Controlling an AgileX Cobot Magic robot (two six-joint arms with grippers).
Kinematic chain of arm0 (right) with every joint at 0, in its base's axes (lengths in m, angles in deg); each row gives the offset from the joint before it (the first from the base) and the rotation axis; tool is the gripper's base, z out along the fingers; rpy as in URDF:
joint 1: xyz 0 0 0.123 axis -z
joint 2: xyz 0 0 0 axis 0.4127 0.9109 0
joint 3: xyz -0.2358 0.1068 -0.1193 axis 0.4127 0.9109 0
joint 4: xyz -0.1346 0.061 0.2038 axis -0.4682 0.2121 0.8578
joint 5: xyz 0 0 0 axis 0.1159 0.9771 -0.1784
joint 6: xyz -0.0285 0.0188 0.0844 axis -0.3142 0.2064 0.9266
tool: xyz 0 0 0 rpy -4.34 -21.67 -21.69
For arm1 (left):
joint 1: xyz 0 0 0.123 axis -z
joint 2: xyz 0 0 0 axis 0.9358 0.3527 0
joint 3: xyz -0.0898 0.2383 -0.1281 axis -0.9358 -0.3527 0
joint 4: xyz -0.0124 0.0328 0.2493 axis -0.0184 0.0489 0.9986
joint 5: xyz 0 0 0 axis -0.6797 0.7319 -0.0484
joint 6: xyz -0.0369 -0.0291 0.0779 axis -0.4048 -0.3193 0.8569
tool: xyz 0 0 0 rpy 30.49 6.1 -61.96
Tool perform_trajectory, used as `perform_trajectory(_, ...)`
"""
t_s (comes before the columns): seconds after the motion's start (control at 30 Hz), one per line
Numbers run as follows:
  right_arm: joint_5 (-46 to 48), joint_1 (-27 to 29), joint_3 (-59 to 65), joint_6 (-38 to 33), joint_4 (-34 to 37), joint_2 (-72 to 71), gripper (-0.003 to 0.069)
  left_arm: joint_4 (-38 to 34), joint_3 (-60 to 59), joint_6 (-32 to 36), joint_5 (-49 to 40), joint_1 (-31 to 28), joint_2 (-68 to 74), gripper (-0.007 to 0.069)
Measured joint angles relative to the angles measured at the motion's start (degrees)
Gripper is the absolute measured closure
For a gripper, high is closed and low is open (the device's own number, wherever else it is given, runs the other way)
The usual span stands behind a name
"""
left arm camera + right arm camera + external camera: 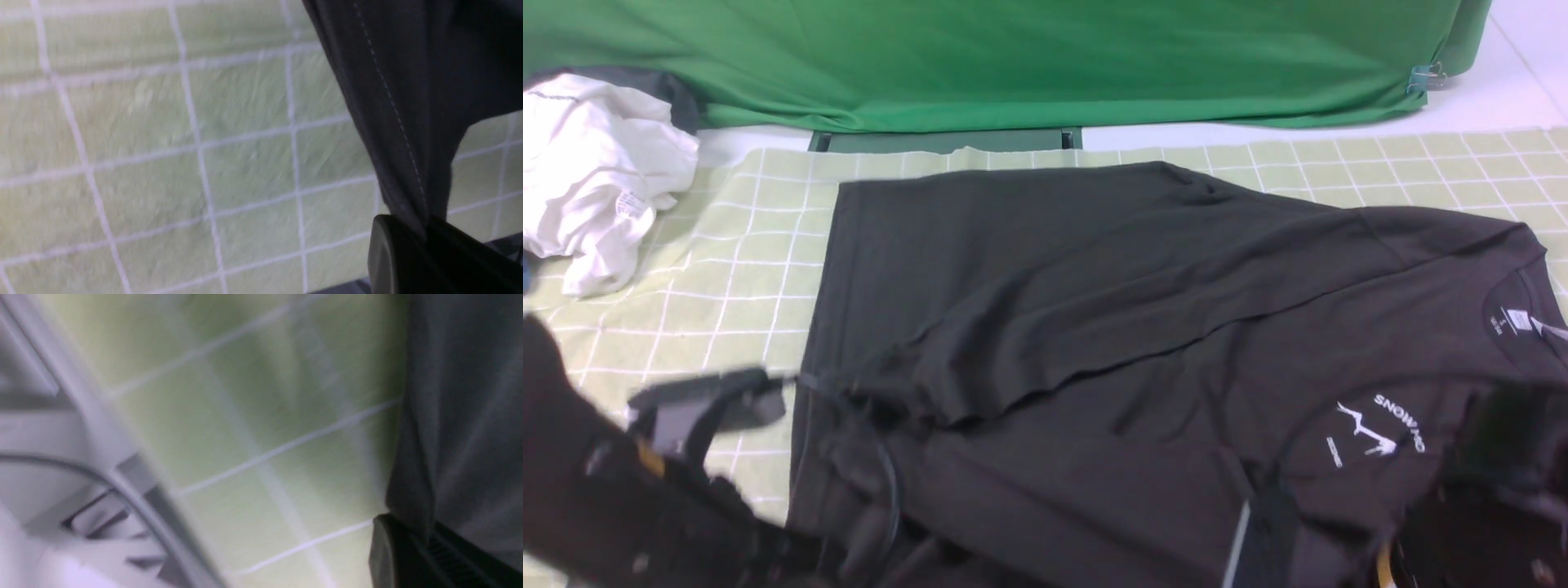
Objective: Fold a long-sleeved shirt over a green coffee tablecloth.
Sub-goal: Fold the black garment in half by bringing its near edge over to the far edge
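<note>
The black long-sleeved shirt lies spread on the pale green coffee tablecloth, collar to the right and white mountain print near the front right. One sleeve is folded across the body. In the left wrist view my left gripper is shut on a stitched edge of the shirt, which hangs above the gridded cloth. My right gripper is shut on a fold of the shirt above the cloth. Both arms are blurred at the front view's lower corners, over the raised near edge.
A crumpled white garment lies at the back left. A plain bright green cloth hangs behind, held by a metal clip. A grey frame beside the cloth's edge shows in the right wrist view.
</note>
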Motion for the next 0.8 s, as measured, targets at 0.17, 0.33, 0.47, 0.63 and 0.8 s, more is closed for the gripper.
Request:
perform_trajectory(0.17, 0.20, -1.41, 1.08, 2.93, -1.47, -1.86, 0.0642, -0.01, -1.33, 0.00, -0.98, 0.00, -2.51, 0.0598)
perform_trajectory(0.33, -1.72, -1.41, 0.48, 6.37, -7.06, -2.70, 0.0640, 0.04, 0.04, -0.05, -1.05, 0.00, -3.94, 0.0598)
perform_trajectory(0.47, -3.24, -1.41, 0.97, 6.97, -7.81, -2.70, 0.0557, 0.04, 0.05, -0.10, -1.21, 0.00, -4.00, 0.0598)
perform_trajectory(0.63, -4.89, -1.62, 3.81, 6.97, -7.84, -2.52, 0.0334, 0.04, 0.05, -0.10, -0.91, 0.00, -4.00, 0.0598)
perform_trajectory(0.8, -9.18, -1.75, 7.51, 6.97, -7.84, -0.68, 0.0190, 0.04, 0.05, -0.41, -0.79, 0.00, -4.00, 0.0598)
